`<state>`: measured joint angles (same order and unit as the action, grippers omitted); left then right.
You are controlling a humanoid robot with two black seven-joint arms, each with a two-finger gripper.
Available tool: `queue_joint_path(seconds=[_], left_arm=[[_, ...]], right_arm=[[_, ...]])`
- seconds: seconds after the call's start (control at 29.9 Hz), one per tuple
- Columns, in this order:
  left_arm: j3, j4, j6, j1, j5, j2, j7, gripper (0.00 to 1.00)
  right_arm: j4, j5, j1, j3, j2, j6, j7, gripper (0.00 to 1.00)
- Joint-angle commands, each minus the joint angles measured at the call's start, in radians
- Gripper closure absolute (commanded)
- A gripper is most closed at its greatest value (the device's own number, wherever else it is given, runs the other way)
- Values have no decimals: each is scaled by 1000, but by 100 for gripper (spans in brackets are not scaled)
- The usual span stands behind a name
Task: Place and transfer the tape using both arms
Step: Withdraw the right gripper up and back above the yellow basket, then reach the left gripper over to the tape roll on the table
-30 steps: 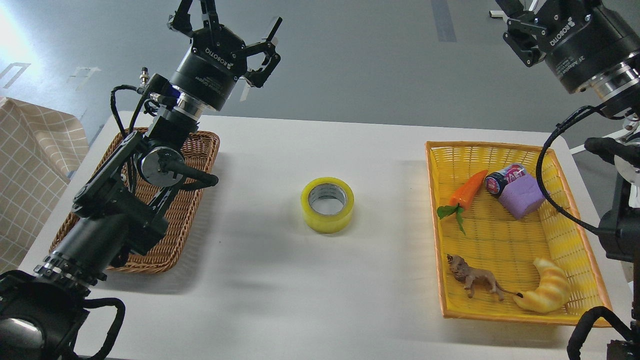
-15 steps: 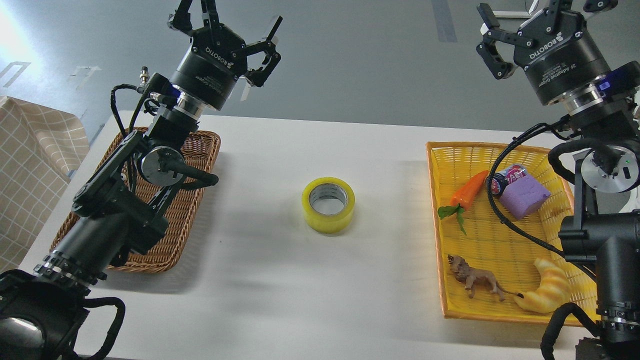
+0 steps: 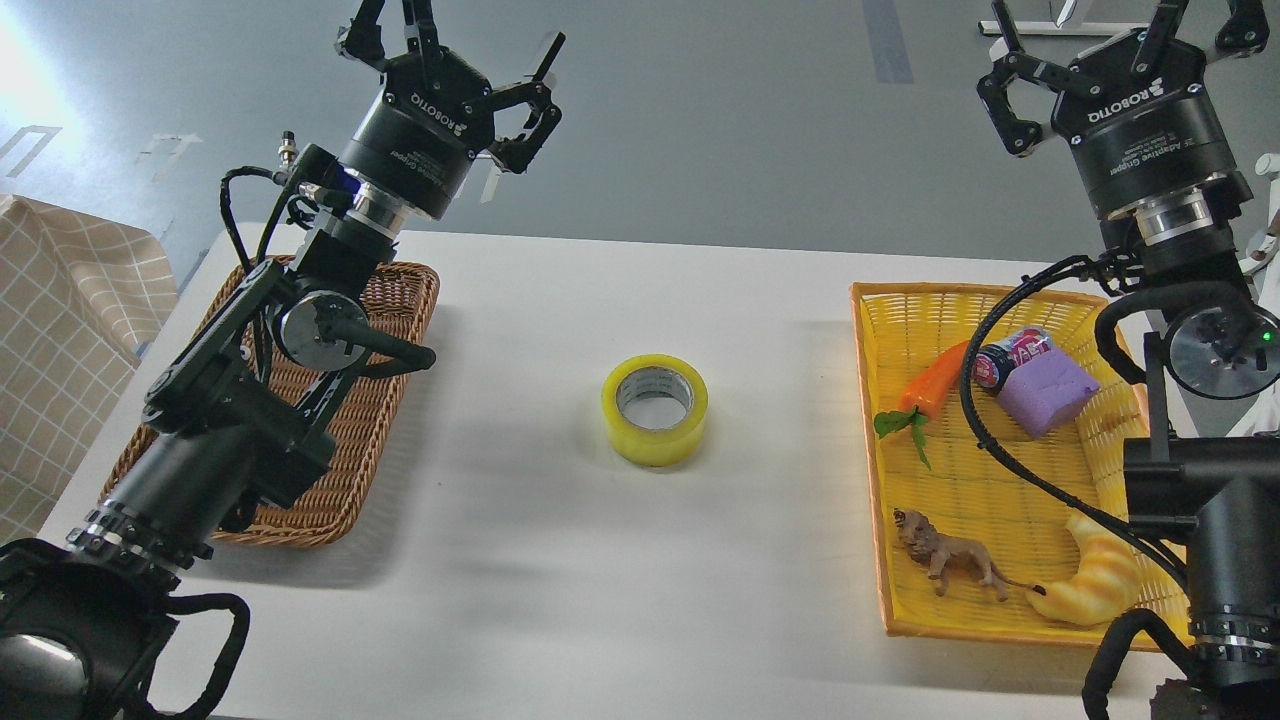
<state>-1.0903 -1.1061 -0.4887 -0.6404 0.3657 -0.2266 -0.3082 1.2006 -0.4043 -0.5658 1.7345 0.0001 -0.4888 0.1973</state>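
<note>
The tape, a wide yellow translucent roll with a grey-white core, lies flat on the white table at its middle, hole up. My left gripper is raised above the table's far left, over the back of the brown wicker basket. Its fingers are spread and hold nothing. My right gripper is raised above the far right, behind the yellow basket. Its fingers are spread and empty, with their tips cut off by the top edge. Both grippers are far from the tape.
The yellow basket holds a toy carrot, a small can, a purple block, a lion figure and a croissant toy. A checked cloth lies at the left edge. The right arm's cables hang over the yellow basket.
My right arm has swung in from the right edge and stood up, its gripper now upright behind the yellow basket. The left arm and the tape have not moved.
</note>
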Motion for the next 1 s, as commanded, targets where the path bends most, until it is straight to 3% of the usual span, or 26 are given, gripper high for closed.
queue_joint_path(seconds=[0.0, 0.13, 0.3, 0.97], left_arm=[[3, -1, 0, -1, -1, 3, 3, 2], [4, -1, 0, 1, -1, 3, 1, 2], [7, -3, 0, 1, 1, 0, 1, 2], [17, -4, 0, 18, -1, -39, 1, 2]], right_arm=[[0, 4, 10, -7, 0, 0, 2, 2], [0, 7, 21, -12, 0, 0, 4, 2], [7, 7, 27, -55, 0, 0, 56, 2], [7, 7, 35, -53, 0, 0, 56, 2]])
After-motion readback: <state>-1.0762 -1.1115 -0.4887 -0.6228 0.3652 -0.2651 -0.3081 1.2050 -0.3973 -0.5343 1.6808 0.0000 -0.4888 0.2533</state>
